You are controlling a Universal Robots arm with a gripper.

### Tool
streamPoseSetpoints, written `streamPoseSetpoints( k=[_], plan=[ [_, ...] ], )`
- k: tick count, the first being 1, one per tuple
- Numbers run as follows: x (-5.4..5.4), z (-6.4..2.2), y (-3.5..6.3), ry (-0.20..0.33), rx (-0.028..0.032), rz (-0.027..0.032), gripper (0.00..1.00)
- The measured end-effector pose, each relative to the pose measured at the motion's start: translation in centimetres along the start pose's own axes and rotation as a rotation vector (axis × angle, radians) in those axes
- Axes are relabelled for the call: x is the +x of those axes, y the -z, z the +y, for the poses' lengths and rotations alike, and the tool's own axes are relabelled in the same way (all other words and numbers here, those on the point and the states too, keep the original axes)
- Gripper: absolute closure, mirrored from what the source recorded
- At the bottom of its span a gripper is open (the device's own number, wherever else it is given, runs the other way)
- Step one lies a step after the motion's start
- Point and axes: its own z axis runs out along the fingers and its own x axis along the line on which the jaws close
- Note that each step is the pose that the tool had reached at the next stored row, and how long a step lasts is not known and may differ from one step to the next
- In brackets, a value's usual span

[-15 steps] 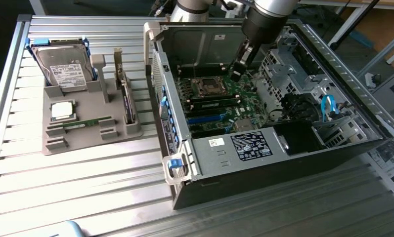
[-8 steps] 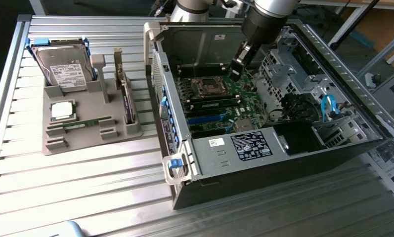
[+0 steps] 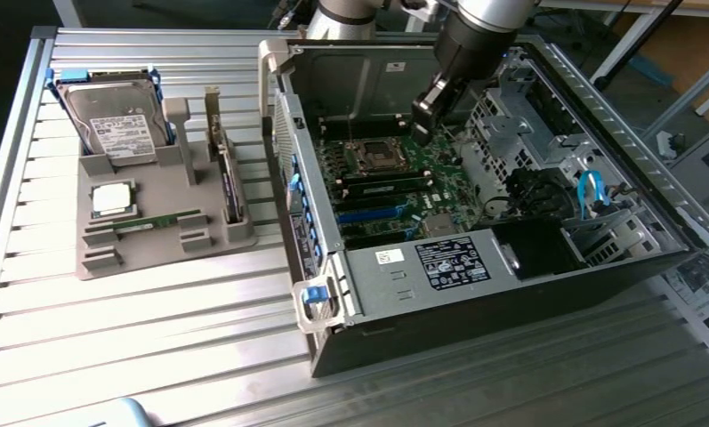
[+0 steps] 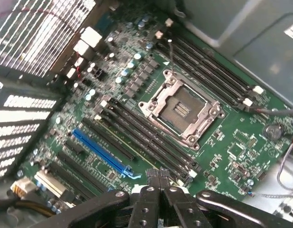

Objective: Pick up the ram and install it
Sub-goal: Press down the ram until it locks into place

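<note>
A ram stick [image 3: 158,221], thin and green, lies flat in the grey holder [image 3: 129,258] on the table at the exterior view's left. My gripper [image 3: 424,132] is far from it, inside the open computer case [image 3: 473,267] above the motherboard [image 4: 232,142]. In the wrist view the gripper [image 4: 159,176] is shut, its fingers pressed together with nothing visible between them. It hovers over the end of the black memory slots [image 4: 146,137] beside the empty CPU socket [image 4: 182,109].
The holder also carries a silver hard drive [image 3: 116,124], a square CPU chip [image 3: 113,197] and a dark board standing on edge [image 3: 226,173]. Case walls, a drive cage [image 3: 509,124] and blue cables [image 3: 589,191] crowd the arm.
</note>
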Motion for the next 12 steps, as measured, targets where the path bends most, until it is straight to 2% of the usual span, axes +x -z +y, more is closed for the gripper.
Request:
streamPoseSetpoints(
  k=[2, 12],
  plan=[
    [0.00, 0.00, -0.02, -0.059, -0.0044, -0.0011, 0.89],
    [0.00, 0.00, -0.07, -0.220, -0.0164, -0.0039, 0.89]
  ],
)
